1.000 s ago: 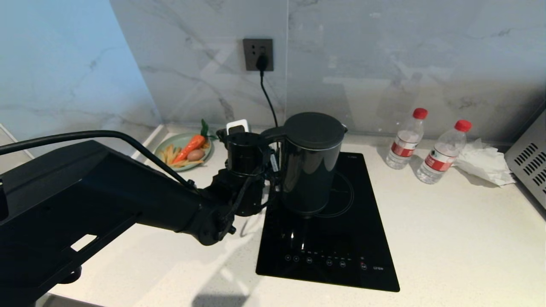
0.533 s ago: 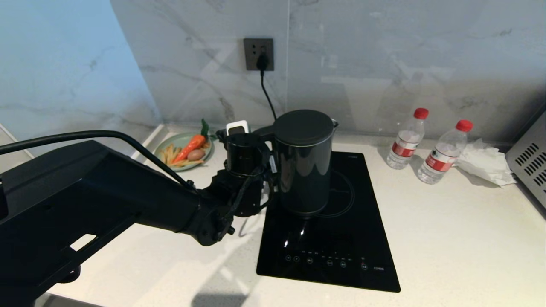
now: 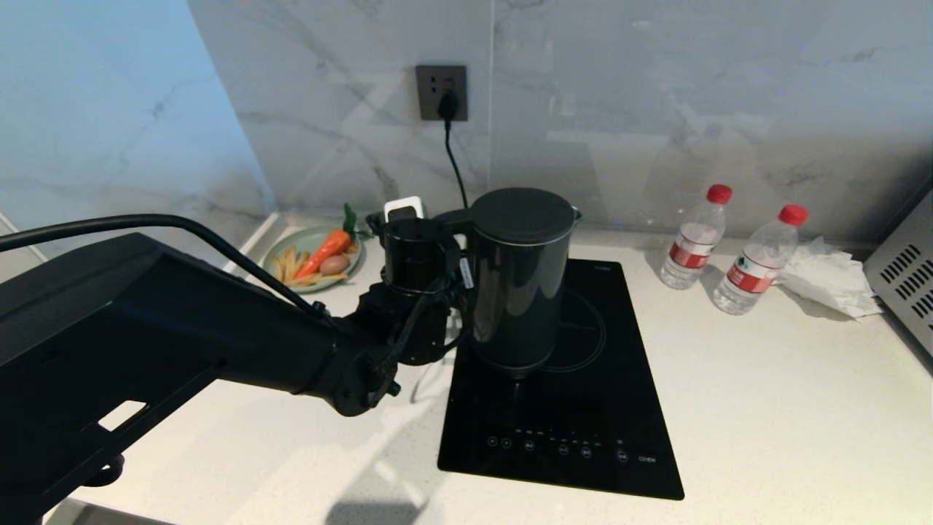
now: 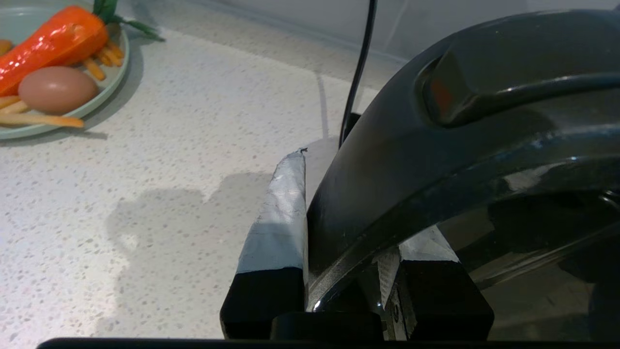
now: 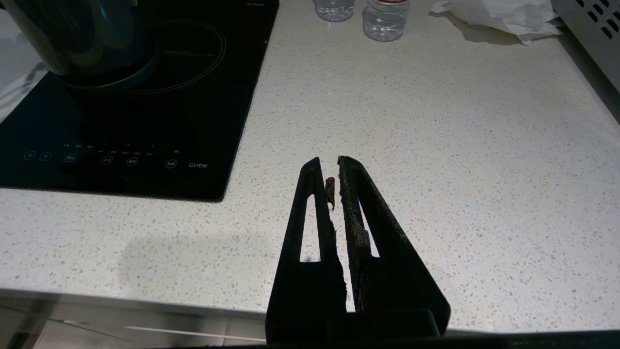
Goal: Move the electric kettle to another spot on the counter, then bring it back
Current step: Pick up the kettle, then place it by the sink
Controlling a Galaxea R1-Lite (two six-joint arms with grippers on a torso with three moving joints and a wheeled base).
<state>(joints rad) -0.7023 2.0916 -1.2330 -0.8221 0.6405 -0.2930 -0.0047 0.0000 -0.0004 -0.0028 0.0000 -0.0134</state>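
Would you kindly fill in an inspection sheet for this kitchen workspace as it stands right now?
Surface: white speckled counter with inset black cooktop.
Job's things: electric kettle upright over the cooktop's rear left.
Clutter: two water bottles, crumpled tissue, plate of food.
Grippers: left gripper shut on the kettle's handle; right gripper shut, empty, above bare counter.
Cables: black cord runs from wall socket down behind the kettle.
Surroundings: marble backsplash; vented appliance at far right.

Left arm point(image 3: 219, 343) hides the electric kettle's point(image 3: 519, 277) handle.
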